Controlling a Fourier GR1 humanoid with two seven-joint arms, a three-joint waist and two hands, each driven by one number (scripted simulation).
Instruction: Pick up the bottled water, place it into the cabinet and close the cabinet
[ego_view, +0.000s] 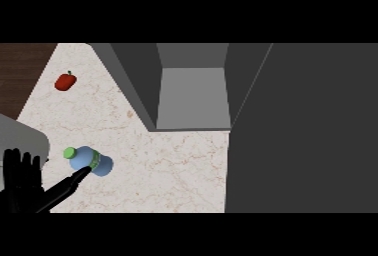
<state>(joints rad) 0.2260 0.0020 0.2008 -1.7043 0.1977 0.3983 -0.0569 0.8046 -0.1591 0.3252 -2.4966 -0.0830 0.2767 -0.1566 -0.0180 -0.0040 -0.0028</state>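
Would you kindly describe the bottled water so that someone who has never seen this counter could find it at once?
Start at the open grey cabinet at the back of the pale marble counter, then look toward the counter's near left. There the bottled water stands upright, touched by the thumb of the black left hand. Its pale blue body and green cap distinguish it from the red pepper farther back.

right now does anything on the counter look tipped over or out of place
No: the clear blue water bottle with a green cap stands upright on the pale marble counter. The black left hand touches it with a straight thumb. The small red pepper sits far off, and the grey cabinet stands open.
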